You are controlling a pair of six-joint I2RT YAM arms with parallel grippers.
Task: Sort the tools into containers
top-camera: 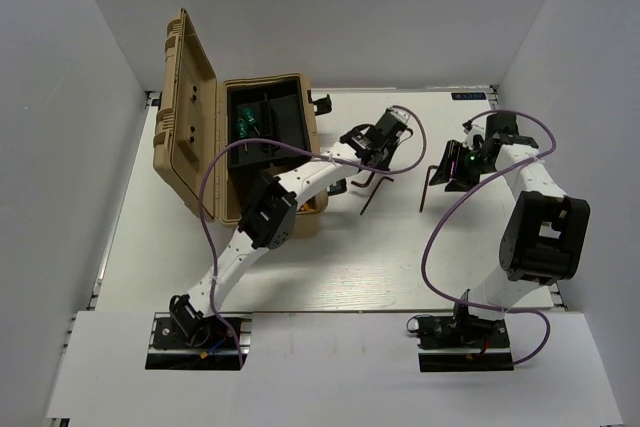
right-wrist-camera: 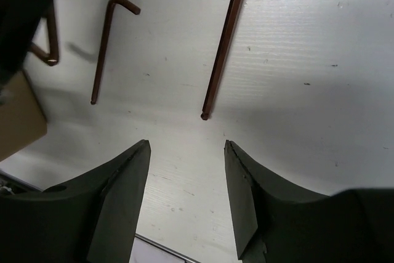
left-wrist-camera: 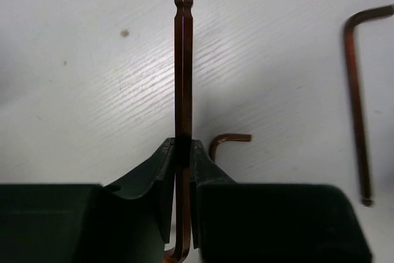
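My left gripper [left-wrist-camera: 183, 149] is shut on a thin brown hex key [left-wrist-camera: 183, 66]; the long shaft sticks out past the fingertips to its ball end. In the top view the left gripper [top-camera: 342, 185] is just right of the open tan toolbox [top-camera: 190, 137]. A second hex key [left-wrist-camera: 229, 139] lies on the table beside the fingers, also visible in the overhead view [top-camera: 372, 193]. A third hex key [right-wrist-camera: 225, 47] lies in front of my right gripper [right-wrist-camera: 186, 146], which is open over bare table with nothing between its fingers. Green-handled tools [top-camera: 247, 124] lie in the toolbox's black tray.
The toolbox lid [top-camera: 185, 97] stands raised at the left, its body reaching to the left arm's elbow. White walls close in the table on the back and both sides. Purple cables [top-camera: 430, 237] loop over both arms.
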